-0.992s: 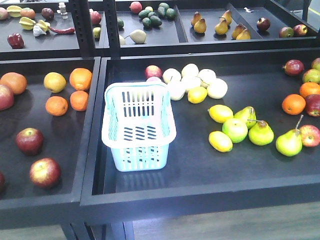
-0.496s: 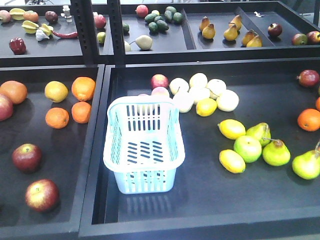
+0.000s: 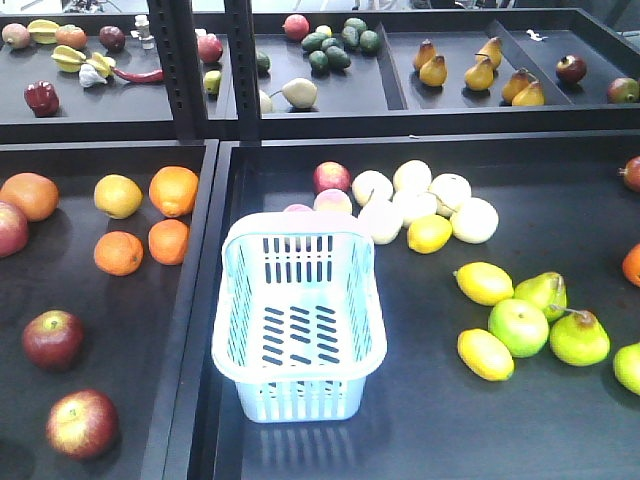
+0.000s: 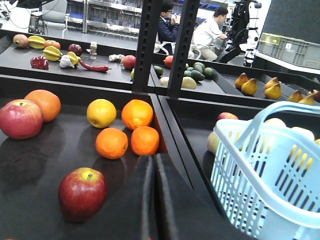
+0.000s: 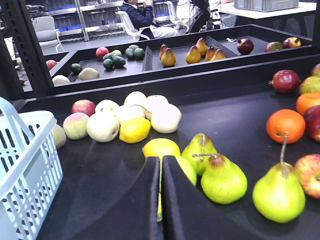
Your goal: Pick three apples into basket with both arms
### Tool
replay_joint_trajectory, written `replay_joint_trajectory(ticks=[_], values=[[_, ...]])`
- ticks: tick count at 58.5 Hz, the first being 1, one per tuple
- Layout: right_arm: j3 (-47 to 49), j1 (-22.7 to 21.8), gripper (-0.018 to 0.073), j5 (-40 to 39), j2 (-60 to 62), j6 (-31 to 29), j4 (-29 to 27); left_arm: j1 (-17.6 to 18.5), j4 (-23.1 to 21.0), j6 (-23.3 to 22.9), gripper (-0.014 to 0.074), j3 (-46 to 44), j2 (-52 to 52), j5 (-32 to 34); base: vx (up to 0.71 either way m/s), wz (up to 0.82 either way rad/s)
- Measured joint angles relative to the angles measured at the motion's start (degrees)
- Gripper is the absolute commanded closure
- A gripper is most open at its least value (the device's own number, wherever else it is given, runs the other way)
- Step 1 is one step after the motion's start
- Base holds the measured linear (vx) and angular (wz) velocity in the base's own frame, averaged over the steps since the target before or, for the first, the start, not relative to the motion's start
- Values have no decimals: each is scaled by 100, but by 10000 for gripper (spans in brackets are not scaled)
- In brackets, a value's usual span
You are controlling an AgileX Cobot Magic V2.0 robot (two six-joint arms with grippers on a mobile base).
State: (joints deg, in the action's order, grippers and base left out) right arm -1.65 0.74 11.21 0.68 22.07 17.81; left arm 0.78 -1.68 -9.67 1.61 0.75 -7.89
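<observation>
While the left tool [image 4: 154, 161] and right tool [image 5: 161, 160] seem clenched, the basket [image 3: 300, 398] sits empty.

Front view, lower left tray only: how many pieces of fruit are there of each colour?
Dark red apples: 2
Pinkish-red apple, cut off by the frame edge: 1
Orange fruits: 4
Yellow fruit: 1
Total: 8
</observation>
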Motion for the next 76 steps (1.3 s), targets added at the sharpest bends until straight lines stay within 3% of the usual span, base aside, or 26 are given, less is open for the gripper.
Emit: replay_joint_trajectory(ticks=[76], values=[[0,0,567,0,0,0,0,0,0,0,602,0,0,0,3,4]])
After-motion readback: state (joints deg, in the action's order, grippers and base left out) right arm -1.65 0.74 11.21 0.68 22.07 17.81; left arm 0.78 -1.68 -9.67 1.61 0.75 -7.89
